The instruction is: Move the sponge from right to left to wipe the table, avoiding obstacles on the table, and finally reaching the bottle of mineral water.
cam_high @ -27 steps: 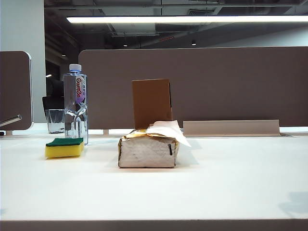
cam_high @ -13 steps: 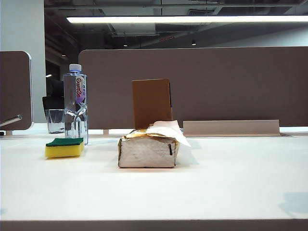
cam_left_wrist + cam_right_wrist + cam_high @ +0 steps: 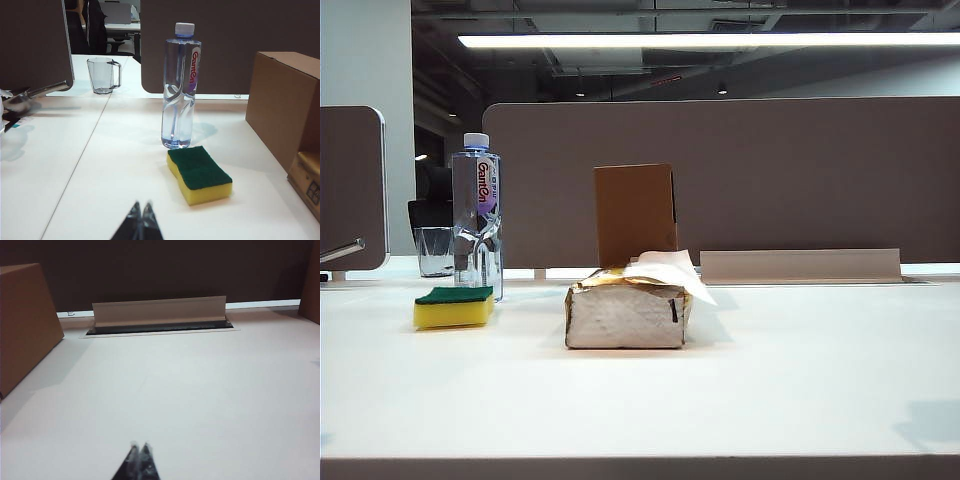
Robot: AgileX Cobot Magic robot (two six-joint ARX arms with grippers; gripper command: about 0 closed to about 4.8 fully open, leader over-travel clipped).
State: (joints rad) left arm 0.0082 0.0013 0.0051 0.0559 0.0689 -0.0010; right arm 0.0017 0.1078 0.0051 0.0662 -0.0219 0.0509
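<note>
Your sponge (image 3: 454, 307) lies flat on the white table (image 3: 800, 370), green side up, at the left, just in front of the bottle of mineral water (image 3: 477, 215) and close to its base; whether the two touch you cannot tell. A glass cup (image 3: 435, 250) stands behind the bottle, near the table's far edge. At the middle, the tissue pack (image 3: 626, 311) sits in front of the upright cardboard box (image 3: 635, 213), with bare table between the pack and the sponge. To the right of the pack you have a wide open stretch, running back to a raised cable flap (image 3: 801, 265). Your left gripper (image 3: 139, 220) hangs above the table short of the sponge, fingers pressed together, holding nothing. Your right gripper (image 3: 138, 459) is likewise closed and empty over bare surface.
</note>
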